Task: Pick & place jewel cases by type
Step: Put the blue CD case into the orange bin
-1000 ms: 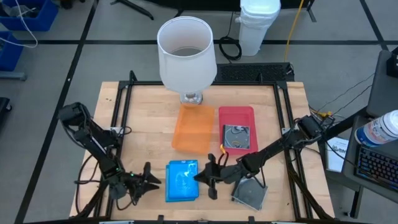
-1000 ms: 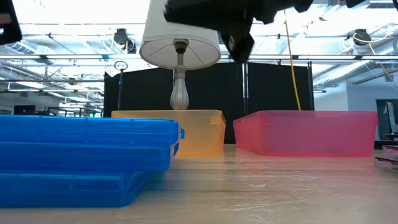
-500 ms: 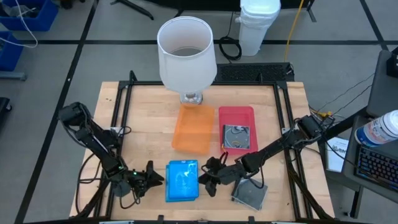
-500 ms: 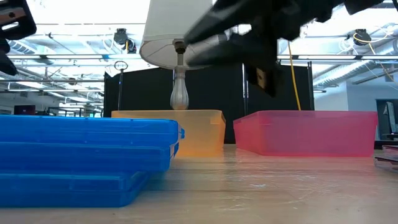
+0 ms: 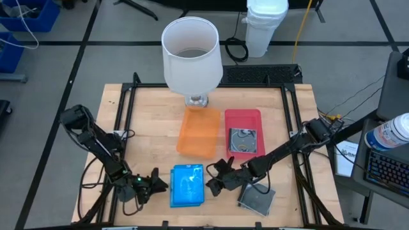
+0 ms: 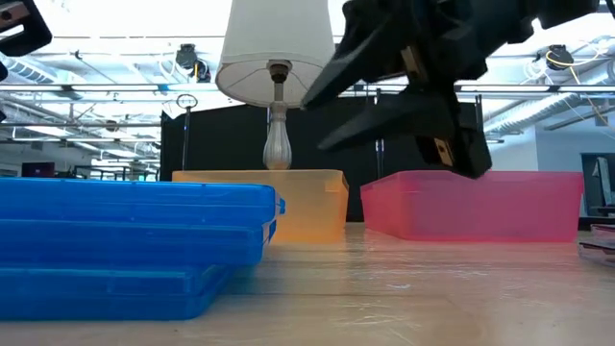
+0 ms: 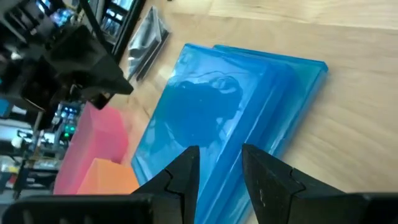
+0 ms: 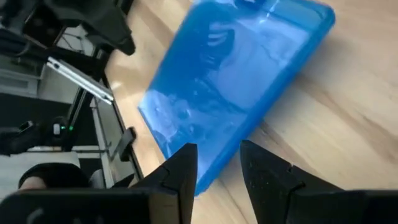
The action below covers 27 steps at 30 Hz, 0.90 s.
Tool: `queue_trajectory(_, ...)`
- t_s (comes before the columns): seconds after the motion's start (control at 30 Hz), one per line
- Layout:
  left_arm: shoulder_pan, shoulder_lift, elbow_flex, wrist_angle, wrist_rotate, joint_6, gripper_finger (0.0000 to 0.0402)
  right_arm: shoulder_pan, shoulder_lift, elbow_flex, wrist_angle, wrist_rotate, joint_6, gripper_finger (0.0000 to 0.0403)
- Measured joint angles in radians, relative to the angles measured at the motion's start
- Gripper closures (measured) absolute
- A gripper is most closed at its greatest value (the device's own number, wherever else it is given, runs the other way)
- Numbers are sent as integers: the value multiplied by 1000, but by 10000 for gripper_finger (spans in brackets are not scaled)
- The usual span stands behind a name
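Change on the right side first: right fingers (image 8: pixel 181 177), nearly together a second ago, now spread apart with nothing between them, and lower in the low view, close to the 3 o'clock edge of the blue jewel cases (image 5: pixel 188 186). Judged as the approach to a grasp, not yet a grip. Left fingers (image 7: pixel 182 177) also apart and empty, a little nearer to the 9 o'clock edge of the same stack than before.

Blue jewel cases at 6 o'clock on the surface (image 5: pixel 147 128), not yet in the orange tray (image 5: pixel 199 131) at the centre. One grey jewel case (image 5: pixel 243 141) already inside the red tray (image 5: pixel 244 118), another grey case (image 5: pixel 257 199) at 5 o'clock on the surface. So sorting about half open, by judgement.

From above, a second blue case visible, offset beneath the top one; from the low view, clearly several blue cases, one upon another, slightly shifted. Grey cases seen not only from above.
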Motion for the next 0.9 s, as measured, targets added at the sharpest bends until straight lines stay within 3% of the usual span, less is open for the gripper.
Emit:
queue_trajectory(0.47,38,0,0,19,2,57,275,33,136,0,139,-36,149,286)
queue_trajectory(0.9,135,0,0,10,201,133,275,-4,132,0,167,-47,67,286)
